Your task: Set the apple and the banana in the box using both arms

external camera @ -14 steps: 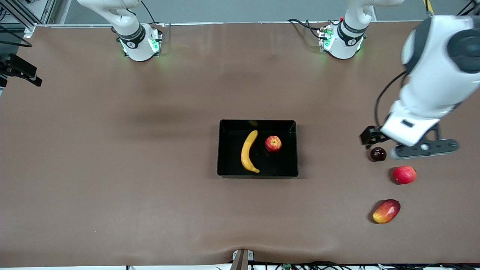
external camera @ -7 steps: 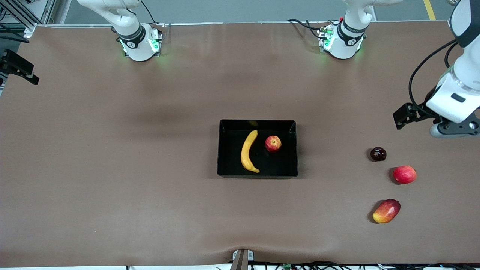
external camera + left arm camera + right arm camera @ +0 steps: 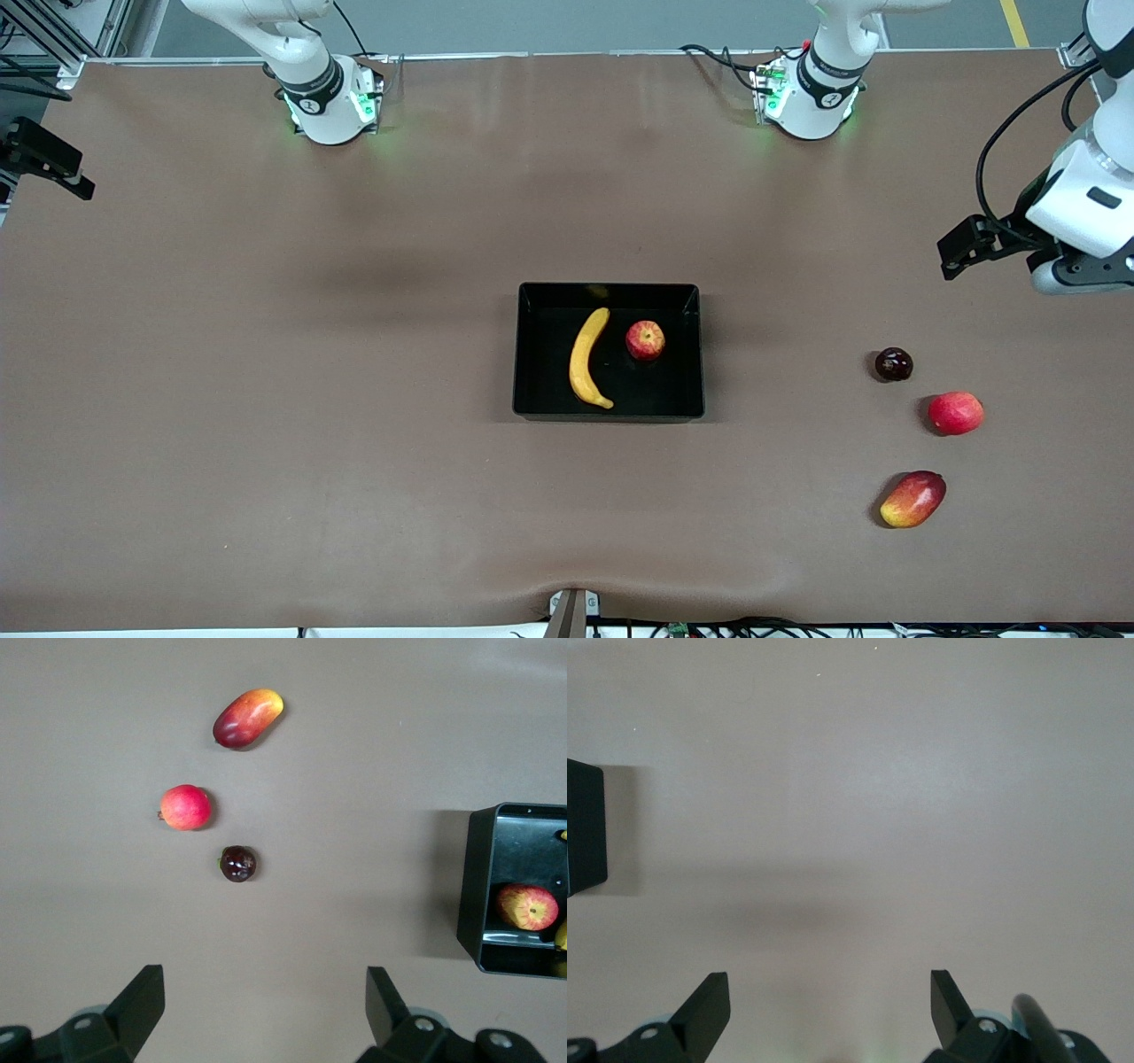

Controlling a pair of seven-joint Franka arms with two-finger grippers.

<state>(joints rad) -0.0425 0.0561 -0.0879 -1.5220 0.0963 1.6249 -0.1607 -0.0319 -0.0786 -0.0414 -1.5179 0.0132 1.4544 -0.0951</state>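
Observation:
The black box (image 3: 532,413) stands in the middle of the table. The yellow banana (image 3: 586,357) and the red apple (image 3: 645,339) lie in it, side by side and apart. My left gripper (image 3: 1076,276) hangs high over the left arm's end of the table, open and empty (image 3: 266,992). Its wrist view shows the box wall (image 3: 474,886) with the apple (image 3: 527,906) inside. My right gripper (image 3: 831,997) is open and empty over bare table. Its wrist view shows a corner of the box (image 3: 583,828).
Three other fruits lie toward the left arm's end: a dark round fruit (image 3: 893,364), a pinkish-red round fruit (image 3: 955,413) and a red-yellow mango (image 3: 912,499). All three show in the left wrist view. A black part (image 3: 44,159) sticks in at the right arm's end.
My left gripper has risen from over the dark fruit and drawn back toward the left arm's end and the bases. The fruits and the box have not moved.

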